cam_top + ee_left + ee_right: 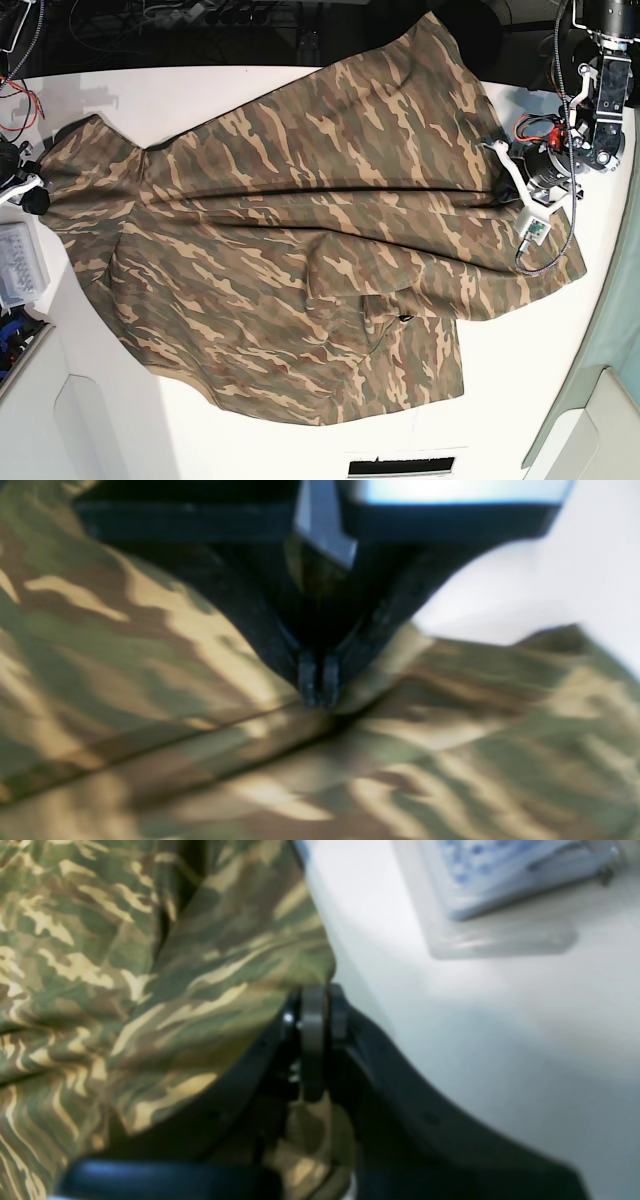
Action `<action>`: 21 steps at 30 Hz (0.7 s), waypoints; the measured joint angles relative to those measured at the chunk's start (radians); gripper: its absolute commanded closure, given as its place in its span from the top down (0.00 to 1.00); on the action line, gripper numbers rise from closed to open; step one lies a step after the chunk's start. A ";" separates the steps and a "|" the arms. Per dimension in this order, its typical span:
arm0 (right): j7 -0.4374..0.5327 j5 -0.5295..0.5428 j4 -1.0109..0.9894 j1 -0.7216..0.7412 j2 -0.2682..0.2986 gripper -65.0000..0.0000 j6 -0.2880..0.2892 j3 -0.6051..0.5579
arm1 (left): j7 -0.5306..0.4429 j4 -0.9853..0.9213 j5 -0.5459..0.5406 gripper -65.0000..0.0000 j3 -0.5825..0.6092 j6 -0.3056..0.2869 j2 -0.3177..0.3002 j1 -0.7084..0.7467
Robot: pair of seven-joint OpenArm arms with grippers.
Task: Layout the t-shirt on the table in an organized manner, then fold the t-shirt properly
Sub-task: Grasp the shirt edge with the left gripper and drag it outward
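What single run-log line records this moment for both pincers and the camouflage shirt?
left pincer: shut on camouflage-print cloth t-shirt | right pincer: shut on shirt edge | shirt: spread, wrinkled, on white table | fold: not started

Pale blue-patterned tray at upper right in right wrist view, blurred. Red wires at base view's left edge. Dark cables along top. Black slot at bottom.

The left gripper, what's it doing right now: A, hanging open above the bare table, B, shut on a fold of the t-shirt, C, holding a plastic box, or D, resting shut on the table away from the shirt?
B: the left gripper has its fingertips pressed together on a pinched ridge of the t-shirt.
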 measured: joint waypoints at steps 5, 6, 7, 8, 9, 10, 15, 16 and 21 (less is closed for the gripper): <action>0.000 0.023 0.000 0.002 0.000 0.00 -0.001 0.000 | 0.043 -0.010 0.021 0.00 0.001 0.013 -0.020 -0.101; 0.000 0.025 0.000 0.002 0.000 0.00 -0.001 0.000 | 0.039 -0.010 0.017 0.00 0.005 0.015 -0.024 -0.117; 0.000 0.025 0.000 0.002 0.000 0.00 -0.001 0.000 | 0.038 -0.009 0.016 0.00 0.012 0.027 -0.029 -0.129; 0.000 0.025 0.000 0.002 0.000 0.00 -0.001 0.000 | 0.038 -0.009 0.014 0.00 0.020 0.045 -0.034 -0.135; 0.000 0.025 0.000 0.002 0.000 0.00 -0.001 0.000 | 0.036 -0.009 0.015 0.00 0.029 0.049 -0.040 -0.135; -0.001 0.025 0.000 0.002 0.000 0.00 -0.001 0.000 | 0.037 -0.009 0.015 0.00 0.035 0.047 -0.044 -0.134; -0.001 0.025 0.000 0.002 0.000 0.00 -0.001 0.000 | 0.103 -0.003 -0.031 0.00 0.037 0.043 -0.043 -0.123; -0.003 0.025 0.000 0.002 0.000 0.13 -0.002 0.000 | 0.103 0.014 -0.033 0.00 0.037 0.043 -0.043 -0.113; -0.199 0.157 0.036 -0.001 0.003 0.41 -0.007 0.032 | 0.104 0.124 -0.051 0.00 0.038 0.039 -0.043 -0.034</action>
